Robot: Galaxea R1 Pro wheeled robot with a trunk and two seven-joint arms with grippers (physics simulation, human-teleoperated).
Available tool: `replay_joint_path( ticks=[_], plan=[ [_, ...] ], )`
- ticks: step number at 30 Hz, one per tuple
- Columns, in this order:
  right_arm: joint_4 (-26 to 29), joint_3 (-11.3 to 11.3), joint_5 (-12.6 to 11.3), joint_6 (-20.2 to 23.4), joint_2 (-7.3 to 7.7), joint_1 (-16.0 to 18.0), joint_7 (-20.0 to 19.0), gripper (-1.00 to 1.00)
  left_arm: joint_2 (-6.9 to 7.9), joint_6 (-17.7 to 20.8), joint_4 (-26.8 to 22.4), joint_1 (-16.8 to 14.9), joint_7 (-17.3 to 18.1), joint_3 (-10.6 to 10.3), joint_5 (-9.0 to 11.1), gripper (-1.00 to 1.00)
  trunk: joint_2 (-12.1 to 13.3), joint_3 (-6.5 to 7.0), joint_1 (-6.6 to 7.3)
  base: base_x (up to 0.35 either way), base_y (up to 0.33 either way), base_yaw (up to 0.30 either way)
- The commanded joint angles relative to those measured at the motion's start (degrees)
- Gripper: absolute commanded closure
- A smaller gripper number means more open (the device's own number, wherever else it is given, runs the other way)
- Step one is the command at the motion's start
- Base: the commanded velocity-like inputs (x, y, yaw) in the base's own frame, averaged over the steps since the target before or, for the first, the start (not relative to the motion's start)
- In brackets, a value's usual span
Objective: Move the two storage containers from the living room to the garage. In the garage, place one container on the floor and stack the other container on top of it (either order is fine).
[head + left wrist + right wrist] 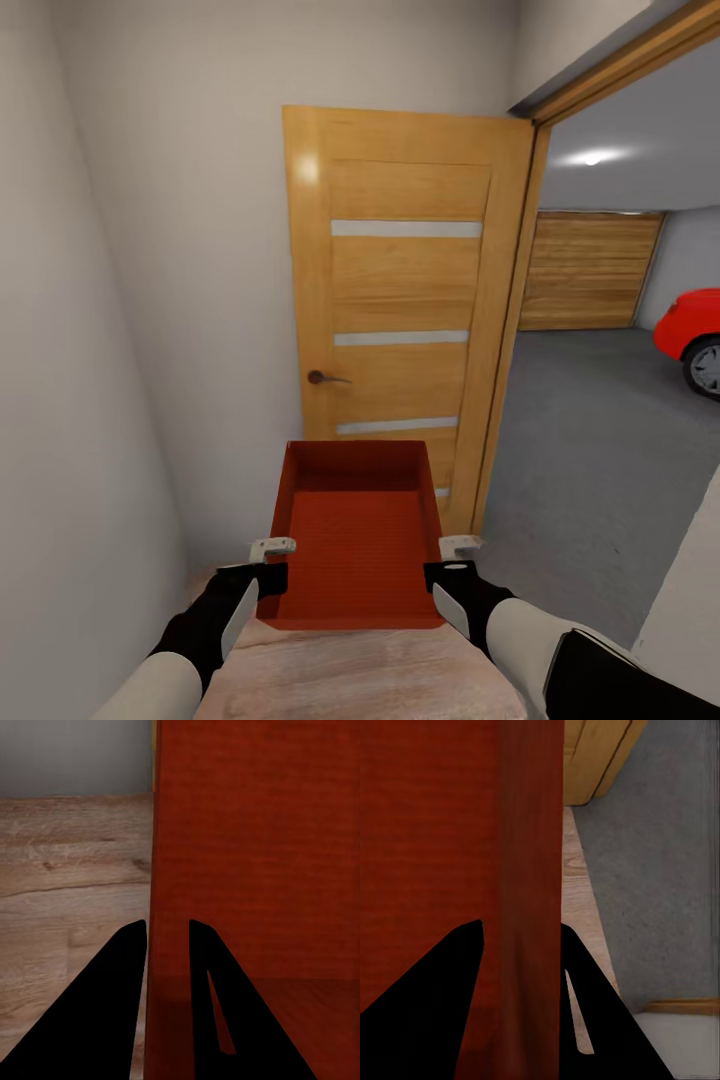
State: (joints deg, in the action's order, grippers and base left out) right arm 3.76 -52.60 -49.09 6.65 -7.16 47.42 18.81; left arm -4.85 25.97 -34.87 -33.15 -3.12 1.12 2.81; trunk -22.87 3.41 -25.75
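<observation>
Up close on the left, a plain white wall point(90, 350) runs away from the robot, with light wood plank flooring point(360, 670) underfoot. Next comes the left gripper point(272, 548), its dark fingers point(97, 1020) clamped on the left wall of an orange-red, open-topped rectangular storage container point(360, 535) with finely ribbed sides; in the left wrist view that wall stands between the two fingers, one outside and one inside the bin. The container is held level above the plank floor, between both arms, just in front of the robot. Beyond it, a light wooden door point(405, 300) with frosted glass strips and a dark handle point(322, 377) stands swung open against the far wall. Right of the container, the right gripper point(460, 545) grips the bin's right wall the same way, its fingers point(427, 1012) straddling the rim. Further right, past the wooden door frame point(515, 320), lies the garage's rough, dark grey concrete floor point(590, 450), with a slatted wooden garage door point(590, 270) at the far end and the rear of a red car point(692, 335) at the right edge.
</observation>
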Motion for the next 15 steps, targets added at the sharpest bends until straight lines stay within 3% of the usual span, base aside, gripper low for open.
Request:
replay_joint_path(
  ticks=[1,15],
  plan=[
    [-0.3,0.1,0.0,0.4,0.22,0.0,1.3,1.0,0.02,0.4,-0.1,0.0,-0.6,0.0,-0.9,1.0,0.0,-0.02,-0.03,0.125,0.102,-0.282],
    [-0.3,0.0,0.0,0.4,0.22,0.0,1.3,1.0,0.18,0.3,-0.1,0.0,-0.5,0.0,-0.8,1.0,0.0,-0.02,-0.03,0.209,0.17,-0.287]
  ],
)
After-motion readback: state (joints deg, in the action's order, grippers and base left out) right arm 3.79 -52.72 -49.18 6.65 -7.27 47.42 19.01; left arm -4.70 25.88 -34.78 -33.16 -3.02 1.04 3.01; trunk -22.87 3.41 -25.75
